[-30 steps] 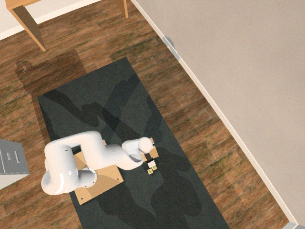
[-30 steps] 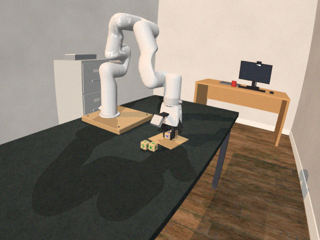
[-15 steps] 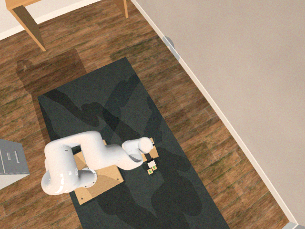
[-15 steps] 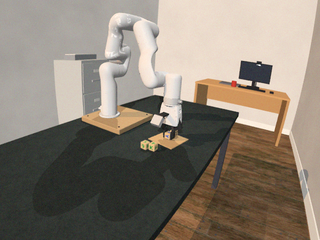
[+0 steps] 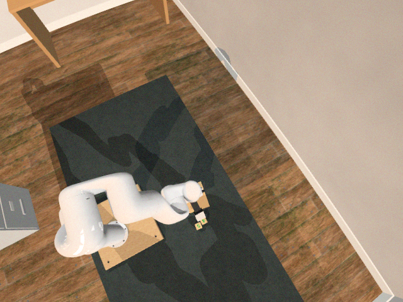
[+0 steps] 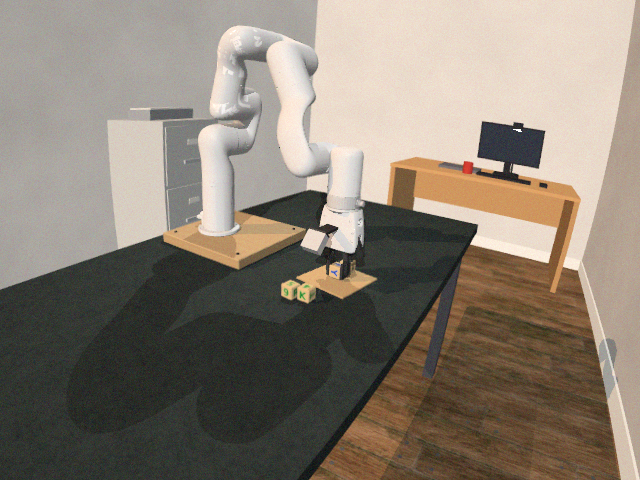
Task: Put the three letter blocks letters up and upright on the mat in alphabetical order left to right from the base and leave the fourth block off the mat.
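The small tan mat (image 6: 344, 282) lies on the black table near its right edge; in the overhead view the mat (image 5: 202, 201) is mostly under the arm's wrist. My gripper (image 6: 338, 267) points straight down over the mat and is shut on a wooden block with a blue Y on its side (image 6: 336, 270). The block is at or just above the mat surface. Another block (image 6: 352, 266) seems to stand right behind it, mostly hidden. Two more wooden blocks with green marks (image 6: 289, 290) (image 6: 307, 293) sit touching on the table just off the mat's left corner; they also show in the overhead view (image 5: 198, 226) (image 5: 204, 220).
The robot's wooden base plate (image 6: 236, 239) is behind and left of the mat. The table's right edge (image 6: 413, 330) runs close to the mat. A filing cabinet (image 6: 155, 175) and a desk with a monitor (image 6: 485, 191) stand away from the table.
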{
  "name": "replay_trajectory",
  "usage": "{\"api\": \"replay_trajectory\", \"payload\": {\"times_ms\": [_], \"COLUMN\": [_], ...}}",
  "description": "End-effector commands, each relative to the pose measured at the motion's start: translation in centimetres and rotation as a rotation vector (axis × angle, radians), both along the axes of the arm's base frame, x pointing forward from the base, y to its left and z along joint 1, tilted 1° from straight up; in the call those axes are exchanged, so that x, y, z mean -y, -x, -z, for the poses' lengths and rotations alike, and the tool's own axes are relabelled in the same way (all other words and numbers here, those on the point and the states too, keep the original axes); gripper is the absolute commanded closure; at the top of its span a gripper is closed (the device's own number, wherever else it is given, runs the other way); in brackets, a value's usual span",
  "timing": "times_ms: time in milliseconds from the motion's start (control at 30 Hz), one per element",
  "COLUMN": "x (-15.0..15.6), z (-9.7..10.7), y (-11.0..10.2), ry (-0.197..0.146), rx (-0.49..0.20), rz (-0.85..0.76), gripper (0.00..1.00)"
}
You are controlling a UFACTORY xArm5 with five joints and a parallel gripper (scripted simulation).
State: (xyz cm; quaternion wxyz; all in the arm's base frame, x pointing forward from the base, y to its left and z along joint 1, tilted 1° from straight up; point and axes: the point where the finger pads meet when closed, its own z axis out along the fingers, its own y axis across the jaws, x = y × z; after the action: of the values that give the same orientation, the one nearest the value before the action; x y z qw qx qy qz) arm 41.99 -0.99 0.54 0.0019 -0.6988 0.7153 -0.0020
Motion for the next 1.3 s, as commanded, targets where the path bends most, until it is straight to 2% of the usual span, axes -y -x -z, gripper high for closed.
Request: {"api": "replay_trajectory", "payload": {"times_ms": [0,1267], "x": [0.0,0.02], "z": [-0.11,0.27], "y": [-0.13,-0.13], "ry": [0.0,0.0], "rx": [0.003,0.004], "rz": [0.0,0.0], "gripper": [0.73,0.73]}}
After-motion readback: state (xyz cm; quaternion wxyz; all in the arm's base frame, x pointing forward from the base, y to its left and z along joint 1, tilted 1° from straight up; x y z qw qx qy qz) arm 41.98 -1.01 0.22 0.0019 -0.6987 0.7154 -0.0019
